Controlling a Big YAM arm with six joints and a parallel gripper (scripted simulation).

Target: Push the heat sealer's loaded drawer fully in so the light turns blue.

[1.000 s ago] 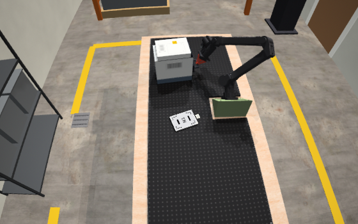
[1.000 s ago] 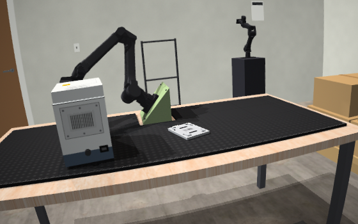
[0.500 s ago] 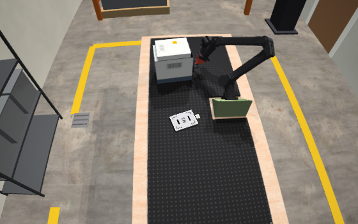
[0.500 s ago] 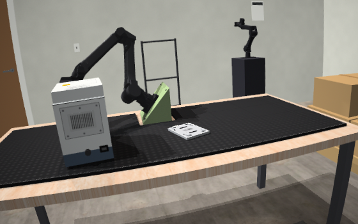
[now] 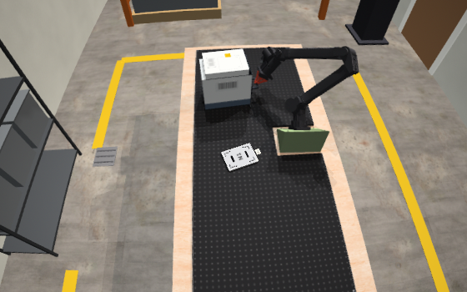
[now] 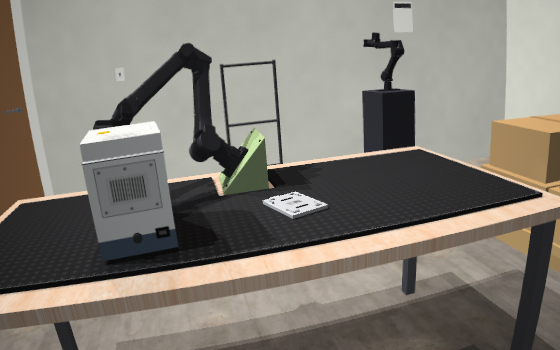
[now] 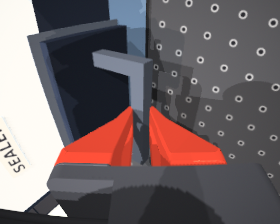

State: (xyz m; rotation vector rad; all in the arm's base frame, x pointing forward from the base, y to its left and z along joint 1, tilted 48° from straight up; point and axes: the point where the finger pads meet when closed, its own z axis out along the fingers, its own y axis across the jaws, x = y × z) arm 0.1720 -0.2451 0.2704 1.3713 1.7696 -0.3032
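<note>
The heat sealer (image 5: 224, 97) (image 6: 128, 189) (image 7: 11, 90) is a white box with a dark blue base. It stands upright at one end of the table. Its dark drawer front (image 7: 86, 85) sits close against the grey surround in the wrist view; whether it is fully in I cannot tell. A grey bent handle (image 7: 139, 90) sticks out from it. My gripper (image 5: 256, 83) (image 7: 141, 113) is shut on the handle, with a red finger on each side. The gripper is hidden behind the sealer in the exterior view. The seal sheet, plate, sealing frame and status light are not visible.
A flat white slotted plate (image 5: 239, 157) (image 6: 295, 204) lies on the black mat (image 5: 266, 234) (image 6: 394, 185). The arm's green wedge mount (image 5: 301, 142) (image 6: 251, 175) stands at the table's edge. The arm arches above the mat between mount and sealer.
</note>
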